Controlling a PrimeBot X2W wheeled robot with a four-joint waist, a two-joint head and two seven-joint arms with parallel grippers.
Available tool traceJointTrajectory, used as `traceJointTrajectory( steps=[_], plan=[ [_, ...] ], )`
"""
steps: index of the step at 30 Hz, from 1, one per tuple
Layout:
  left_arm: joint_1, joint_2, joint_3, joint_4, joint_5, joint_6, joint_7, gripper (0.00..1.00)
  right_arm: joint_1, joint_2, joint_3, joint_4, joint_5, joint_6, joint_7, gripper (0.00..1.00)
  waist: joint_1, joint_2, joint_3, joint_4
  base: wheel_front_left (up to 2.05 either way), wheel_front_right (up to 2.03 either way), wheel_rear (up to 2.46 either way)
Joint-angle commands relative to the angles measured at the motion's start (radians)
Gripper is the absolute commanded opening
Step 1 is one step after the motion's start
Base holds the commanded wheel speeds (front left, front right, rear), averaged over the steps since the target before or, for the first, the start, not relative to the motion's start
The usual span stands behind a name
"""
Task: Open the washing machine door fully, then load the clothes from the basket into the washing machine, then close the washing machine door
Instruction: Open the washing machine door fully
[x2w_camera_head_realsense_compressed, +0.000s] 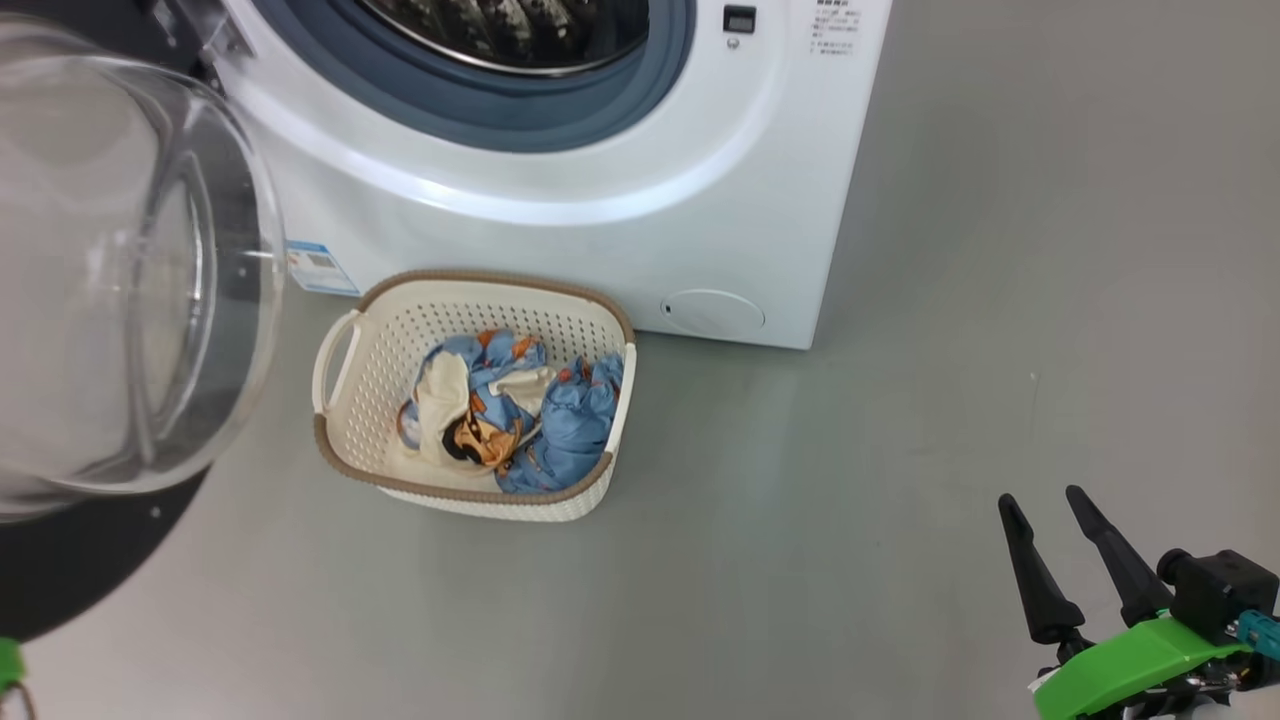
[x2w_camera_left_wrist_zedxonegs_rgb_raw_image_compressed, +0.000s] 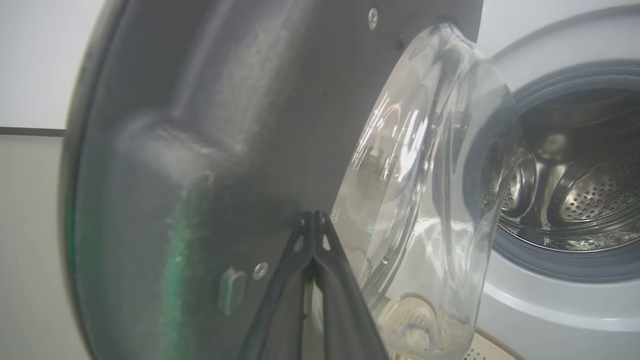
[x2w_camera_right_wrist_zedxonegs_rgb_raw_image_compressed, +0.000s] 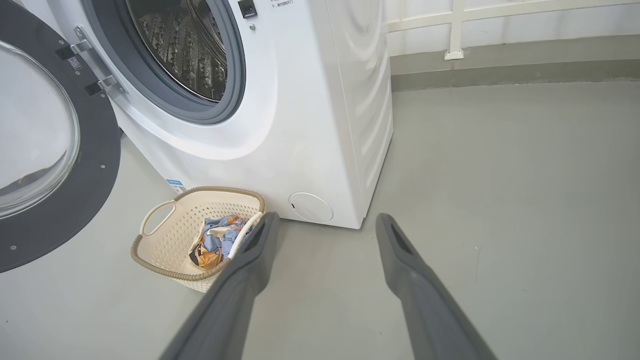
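Door: the washing machine door (x2w_camera_head_realsense_compressed: 110, 290) is hanging wide open at the left of the washing machine (x2w_camera_head_realsense_compressed: 600, 210). I'm guessing step 1 is done, or v. nearly.
Clothes: the clothes (x2w_camera_head_realsense_compressed: 510, 410) are lying bunched up in the basket (x2w_camera_head_realsense_compressed: 420, 315), blue one & cream one together. Loading isn't begun yet.
Drum: the bit of drum (x2w_camera_right_wrist_zedxonegs_rgb_raw_image_compressed: 180, 45) you're seeing is showing just shiny steel w/ holes.
Basket: it's sitting on the floor (x2w_camera_head_realsense_compressed: 850, 450), right in front of the machine, under the door hole & near the round cap (x2w_camera_head_realsense_compressed: 712, 312).
Left pincer: the left pincer (x2w_camera_left_wrist_zedxonegs_rgb_raw_image_compressed: 312, 220) is pressed together w/ nothing in it. It's pointing at the door's dark inner face, just beside the glass bowl.
Right pincer: the right pincer (x2w_camera_head_realsense_compressed: 1042, 497) is spread wide, holding nothing. It's hanging over bare floor, well apart from the basket, on its right.
Left to do: you're needing to put the clothes in the drum, then shut the door.
Hard to see: you can't tell if the left tips are touching the door or just close. The door's left edge is getting cut off in the head view. The drum's back is only partly in view. The basket bottom is hiding under the clothes, so the no. of garments isn't sure.
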Motion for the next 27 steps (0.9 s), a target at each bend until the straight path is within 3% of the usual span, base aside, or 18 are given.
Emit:
traceJointTrajectory(
  steps=[1, 18, 27],
  plan=[
    [-0.045, 0.072, 0.062, 0.004, 0.009, 0.005, -0.006, 0.00, -0.026, -0.015, 0.027, -0.023, -0.013, 0.002, -0.012, 1.00, 0.0000, 0.0000, 0.020, 0.000, 0.00, 0.00, 0.00],
    [-0.271, 0.260, 0.244, 0.300, 0.067, -0.030, -0.006, 0.00, -0.118, -0.026, 0.050, -0.026, -0.039, 0.002, -0.012, 1.00, 0.0000, 0.0000, 0.181, -0.006, 0.00, 0.00, 0.00],
    [-0.376, 0.337, 0.292, 0.451, 0.117, -0.018, -0.006, 0.00, -0.169, -0.033, 0.060, -0.032, -0.054, 0.002, -0.012, 1.00, 0.0000, 0.0000, 0.259, -0.008, 0.00, 0.00, 0.00]
  ],
)
